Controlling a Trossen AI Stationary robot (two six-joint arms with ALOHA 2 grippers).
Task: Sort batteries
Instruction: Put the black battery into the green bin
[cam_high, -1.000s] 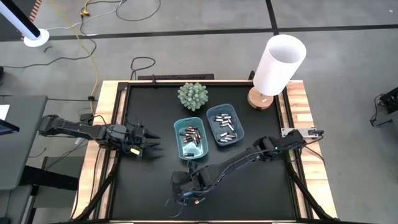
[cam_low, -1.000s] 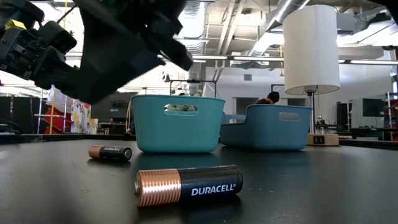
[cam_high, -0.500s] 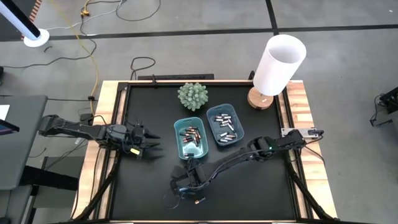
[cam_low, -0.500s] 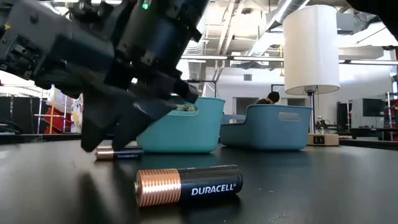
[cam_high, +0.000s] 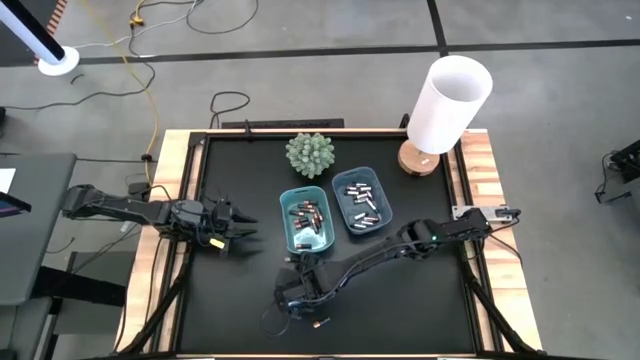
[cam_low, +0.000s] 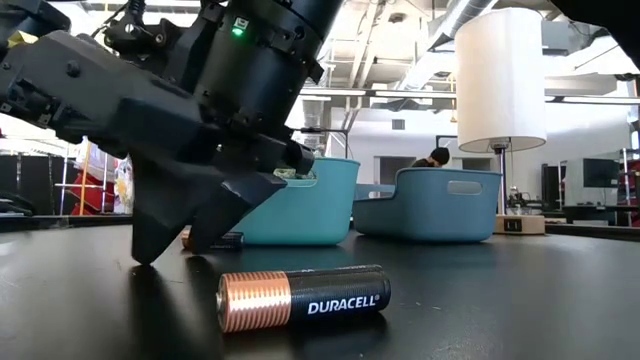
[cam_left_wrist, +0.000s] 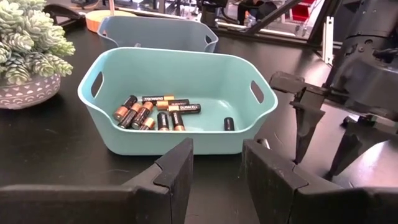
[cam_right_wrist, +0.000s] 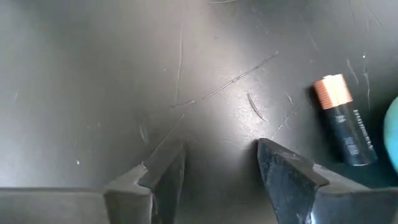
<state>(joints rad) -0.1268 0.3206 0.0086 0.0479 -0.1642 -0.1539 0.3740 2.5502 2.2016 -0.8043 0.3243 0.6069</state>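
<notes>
nearest the low camera, a loose battery lies on its side on the table, copper end toward the left, untouched. just behind it the right gripper stands tips-down on the mat, fingers wide with only bare mat between them, probably lining up on a second battery lying beside it next to the near tray. that tray holds the dark copper-ended cells; the far tray just beside it holds silvery ones, so the sort is by type. the left gripper waits off to the side, fingers parted and empty, facing the near tray. plant and lamp sit farthest back.
</notes>
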